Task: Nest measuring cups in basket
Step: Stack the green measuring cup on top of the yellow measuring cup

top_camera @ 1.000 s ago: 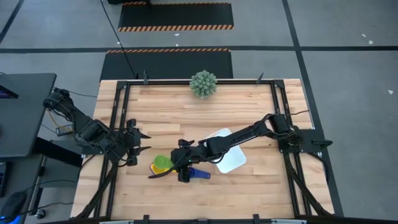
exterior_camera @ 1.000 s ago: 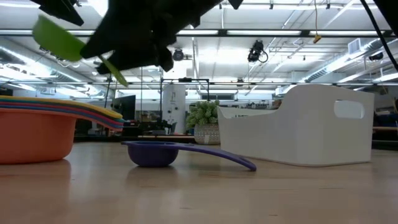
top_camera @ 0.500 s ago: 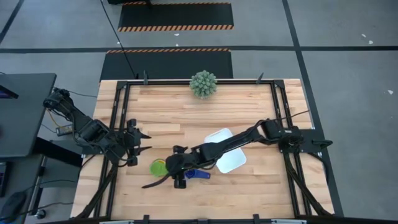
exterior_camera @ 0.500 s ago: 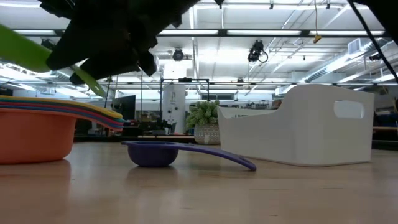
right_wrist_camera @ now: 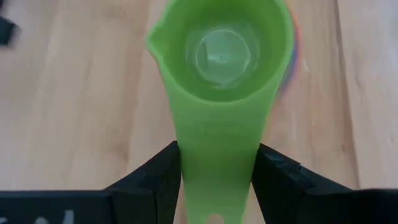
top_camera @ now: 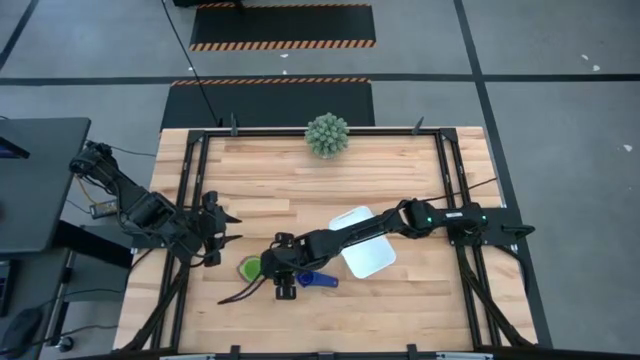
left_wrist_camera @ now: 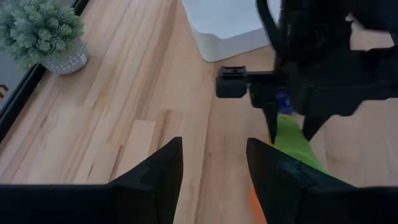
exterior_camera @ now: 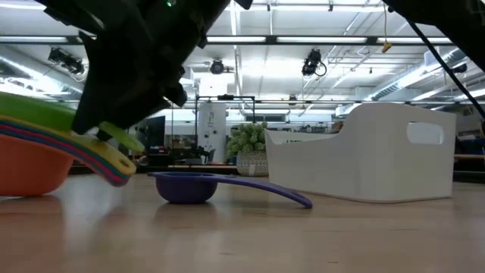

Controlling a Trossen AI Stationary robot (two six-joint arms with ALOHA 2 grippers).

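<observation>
Your right claw (right_wrist_camera: 214, 180) is clenched on the green plastic measuring cup's (right_wrist_camera: 219, 74) handle, pressing it onto the tilting stack of coloured cups (exterior_camera: 45, 152) beneath; push harder and the stack may flip.

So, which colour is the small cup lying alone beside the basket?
Dark blue cup, clearest in the low view.

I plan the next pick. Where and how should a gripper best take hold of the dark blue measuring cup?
Probably by the long flat handle of the dark blue measuring cup, from above: the handle arches off the table, leaving room for fingers, while the bowl sits low.
</observation>
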